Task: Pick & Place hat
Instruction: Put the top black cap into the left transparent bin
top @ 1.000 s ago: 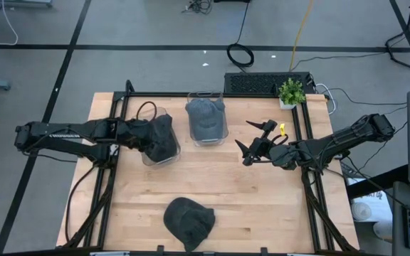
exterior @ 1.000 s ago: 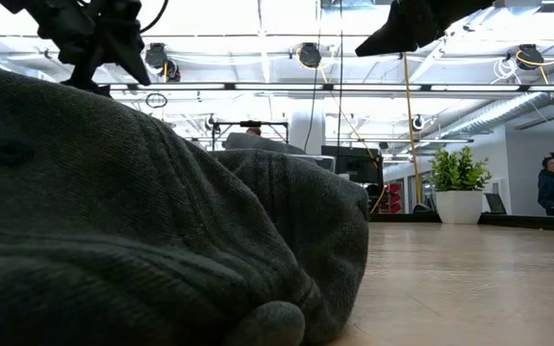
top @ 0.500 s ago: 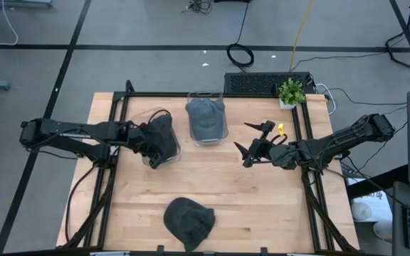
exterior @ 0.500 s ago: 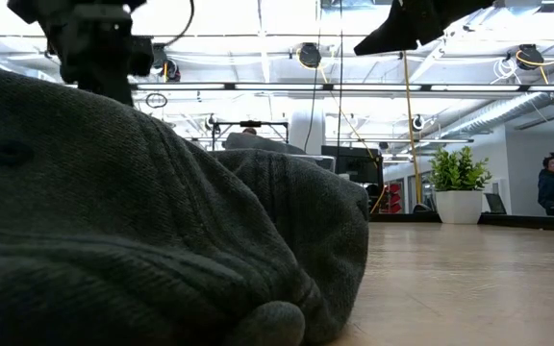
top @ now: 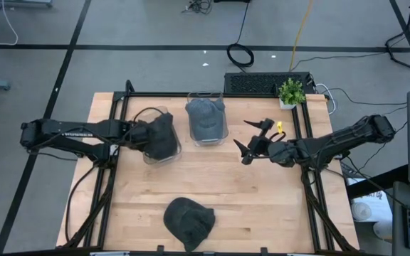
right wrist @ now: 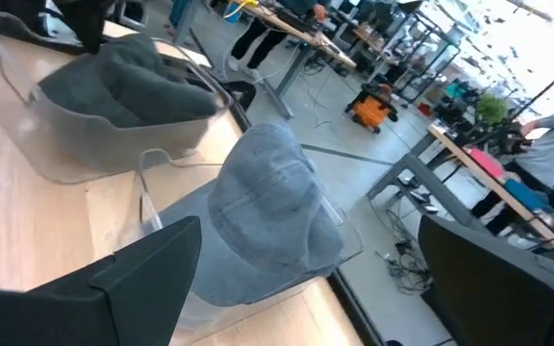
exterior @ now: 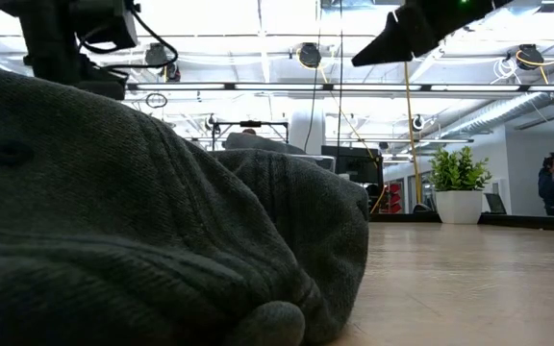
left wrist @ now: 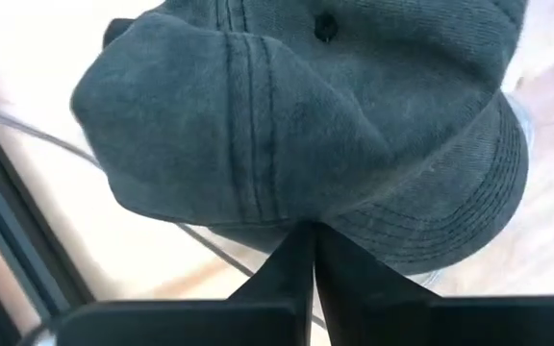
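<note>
Beside left gripper (top: 150, 136): clear bin (top: 206, 139), grey cap (top: 205, 116); plant (top: 290, 91) beyond.

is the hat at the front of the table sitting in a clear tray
No, the front hat lies straight on the bare wooden table, with no tray under it.

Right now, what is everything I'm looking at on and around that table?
Dark grey hat: one, in the left clear container, back-left of table.
Blue-grey hat: one, in the middle clear container at the back.
Charcoal hat: one, lying loose on the wood at the front edge.
Clear containers: two, transparent, side by side at the back.
Potted plant: one, green in a white pot, back-right corner.
Table: one, light wood with a black frame.
People: several, far off in the room.
Left end effector: shut on the dark grey hat's edge.
Right end effector: open, hovering right of the containers.
</note>
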